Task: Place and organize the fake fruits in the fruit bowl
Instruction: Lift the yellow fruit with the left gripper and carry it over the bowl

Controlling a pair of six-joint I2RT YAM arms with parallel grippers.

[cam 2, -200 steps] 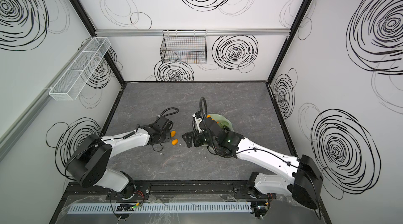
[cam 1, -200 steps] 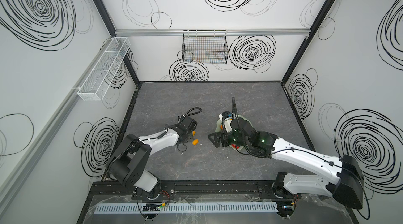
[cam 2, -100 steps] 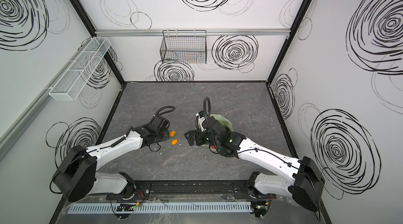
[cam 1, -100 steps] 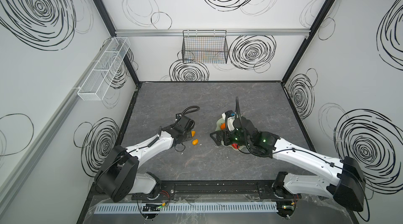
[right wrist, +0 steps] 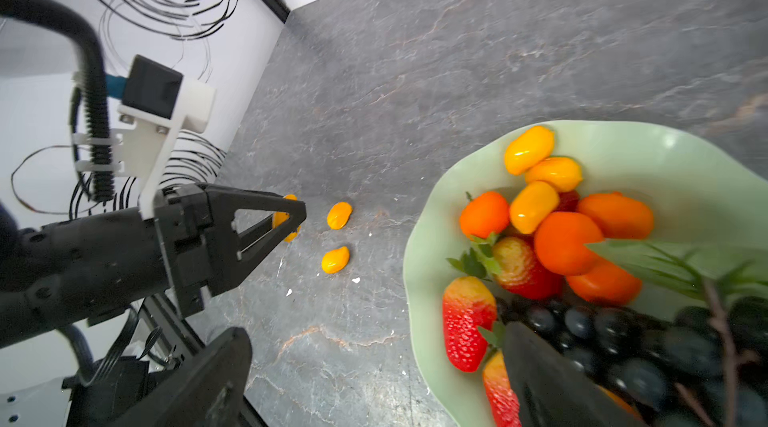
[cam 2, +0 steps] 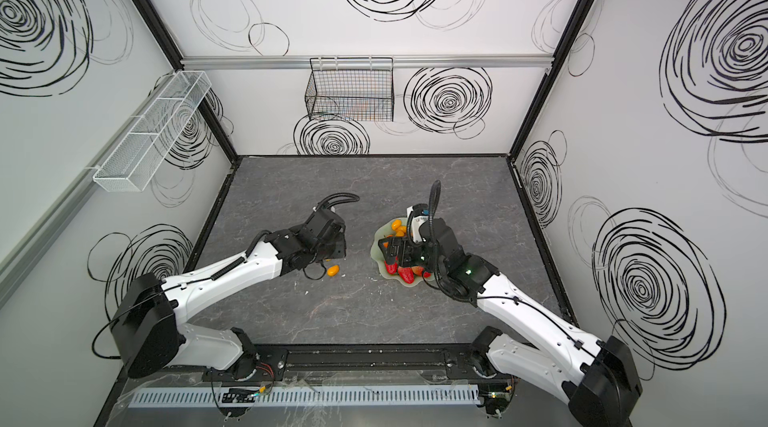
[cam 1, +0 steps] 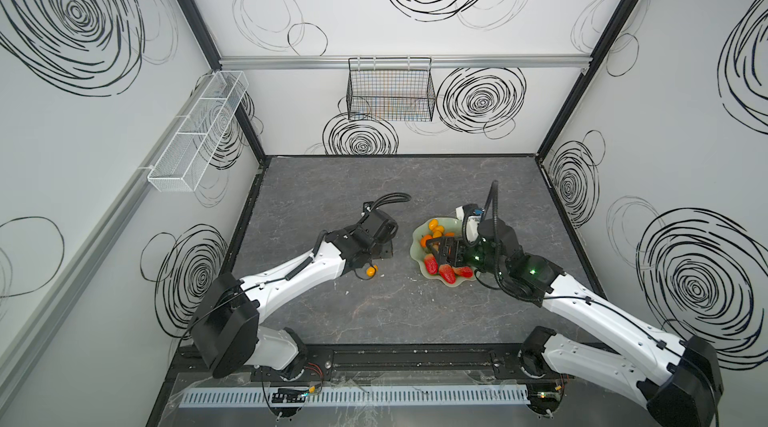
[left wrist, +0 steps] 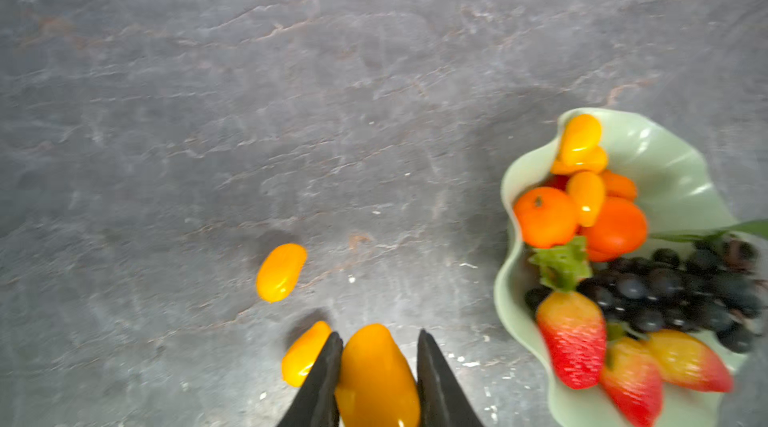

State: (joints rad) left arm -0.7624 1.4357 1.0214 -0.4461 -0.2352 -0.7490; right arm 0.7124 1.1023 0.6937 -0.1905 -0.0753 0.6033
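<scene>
Now the left tool (left wrist: pixel 379 337) is clamped on a kumquat (left wrist: pixel 376 379); the right tool (right wrist: pixel 376 331) hangs spread wide over the fruit bowl (right wrist: pixel 673 163).

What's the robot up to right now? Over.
Left gripper shut on kumquat. Right gripper open above fruit bowl, possibly crowding it. Two loose kumquats on table.

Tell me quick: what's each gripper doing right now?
Left gripper: closed on a kumquat.
Right gripper: open, holding nothing, jaws spread over the fruit bowl.
</scene>
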